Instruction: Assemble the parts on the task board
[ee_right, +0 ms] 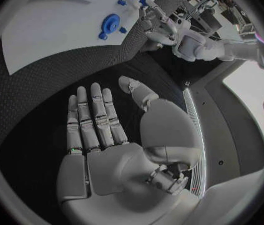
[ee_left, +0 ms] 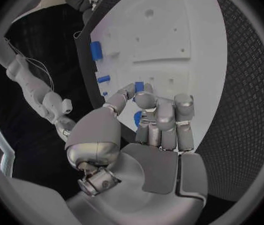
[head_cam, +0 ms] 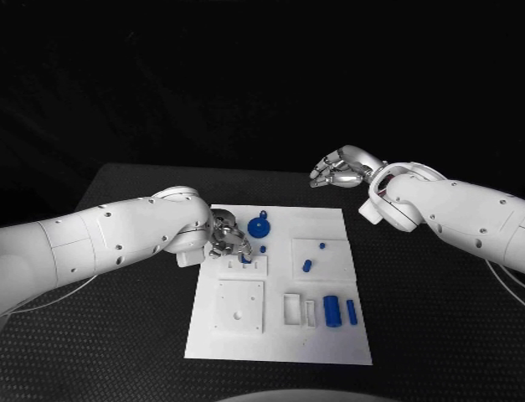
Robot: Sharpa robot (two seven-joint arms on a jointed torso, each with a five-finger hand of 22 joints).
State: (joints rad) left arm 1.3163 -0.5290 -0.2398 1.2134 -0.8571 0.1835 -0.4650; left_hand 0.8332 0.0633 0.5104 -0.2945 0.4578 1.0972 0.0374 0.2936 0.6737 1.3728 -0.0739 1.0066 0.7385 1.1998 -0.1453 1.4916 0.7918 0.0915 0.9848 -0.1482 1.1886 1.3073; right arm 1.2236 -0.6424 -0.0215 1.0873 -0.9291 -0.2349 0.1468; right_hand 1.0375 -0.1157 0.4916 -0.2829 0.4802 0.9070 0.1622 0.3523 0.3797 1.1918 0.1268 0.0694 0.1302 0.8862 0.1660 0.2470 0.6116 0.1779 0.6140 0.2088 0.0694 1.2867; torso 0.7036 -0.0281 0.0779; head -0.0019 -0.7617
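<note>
task board mid black table | left hand over its far-left part, fingers curled on small blue part | right hand off board, flat, fingers spread, holding nothing | blue disc just beside left hand

The right hand is spread flat, palm showing, its fingers straight and side by side with the thumb angled off to one side, and nothing is in it. It hovers above the dark textured bench, apart from the white task board. On the board lies a round blue wheel-shaped part with a small blue piece just beside it. Farther along the board's edge, the left hand reaches down over the board among a few small blue parts; it holds one.
</note>
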